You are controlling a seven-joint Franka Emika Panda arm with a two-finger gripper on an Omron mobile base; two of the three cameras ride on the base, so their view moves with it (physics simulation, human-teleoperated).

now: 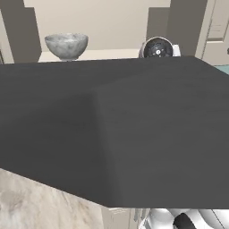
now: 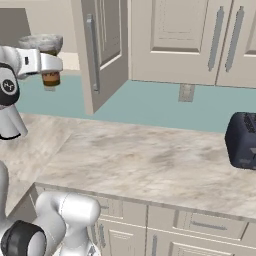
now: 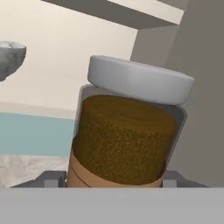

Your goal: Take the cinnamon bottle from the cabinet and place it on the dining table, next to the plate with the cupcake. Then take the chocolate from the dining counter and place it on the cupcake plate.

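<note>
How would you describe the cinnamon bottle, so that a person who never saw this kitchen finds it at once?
Look at the open wall cabinet above the marble counter. In front of its shelf, the end effector has the cinnamon bottle between its fingers. It is a small clear jar of brown powder with a grey lid, unlike the pale marbled bowl nearby.

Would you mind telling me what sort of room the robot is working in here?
Most likely a rendered home kitchen: cream panelled wall cabinets hang above a marble-topped counter with drawers, a dark toaster stands on it, and a cinnamon bottle is held in the gripper near the open cabinet.
</note>
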